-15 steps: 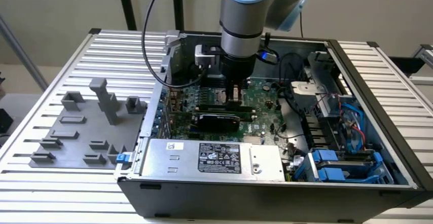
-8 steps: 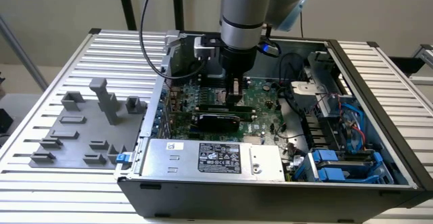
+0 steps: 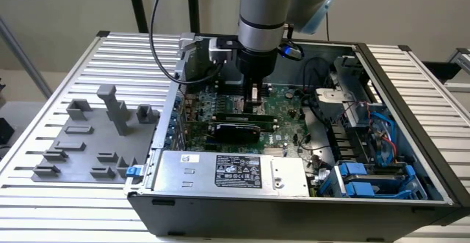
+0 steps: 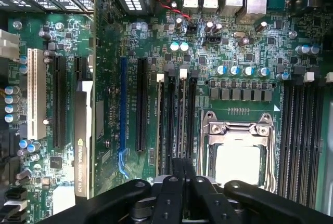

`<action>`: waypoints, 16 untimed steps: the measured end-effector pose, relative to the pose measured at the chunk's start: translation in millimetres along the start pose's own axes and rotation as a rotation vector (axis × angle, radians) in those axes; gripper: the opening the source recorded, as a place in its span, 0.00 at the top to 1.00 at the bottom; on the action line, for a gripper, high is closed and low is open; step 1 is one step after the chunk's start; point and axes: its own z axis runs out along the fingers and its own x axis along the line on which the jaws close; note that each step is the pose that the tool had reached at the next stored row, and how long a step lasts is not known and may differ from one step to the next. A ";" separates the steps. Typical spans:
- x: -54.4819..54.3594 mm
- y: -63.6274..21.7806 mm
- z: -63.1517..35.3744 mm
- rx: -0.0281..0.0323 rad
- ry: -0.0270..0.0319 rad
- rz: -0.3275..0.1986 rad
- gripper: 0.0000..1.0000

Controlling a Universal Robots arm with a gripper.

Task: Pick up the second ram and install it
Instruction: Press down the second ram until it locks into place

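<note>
Thin stick pinched over the memory slots.
Gripper (image 4: 179, 164) with fingers (image 4: 171, 185) drawn almost together, apparently clamped on the second ram (image 4: 179, 125), held edge-on over the memory slots (image 4: 167, 125) just beside the CPU socket (image 4: 237, 156). Probably light and stiff yet fragile: best taken by the long bare edges at mid-length, clear of chips and contacts, kept square against bending.

Plain off-white wall (image 3: 66, 6) behind everything, lit pretty evenly. The whole setup sits on a ribbed silver aluminium tabletop (image 3: 110, 50) with long parallel slots. A couple of black vertical poles (image 3: 136, 4) stand at the back edge.
</note>
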 end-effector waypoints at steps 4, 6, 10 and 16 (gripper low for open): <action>0.0 0.0 0.0 0.0000 0.0001 0.000 1.00; 0.0 0.0 0.0 0.0000 0.0001 0.000 1.00; -1.1 0.1 0.6 -0.0001 0.0003 0.000 1.00; -2.2 -0.1 5.1 -0.0001 0.0015 0.000 1.00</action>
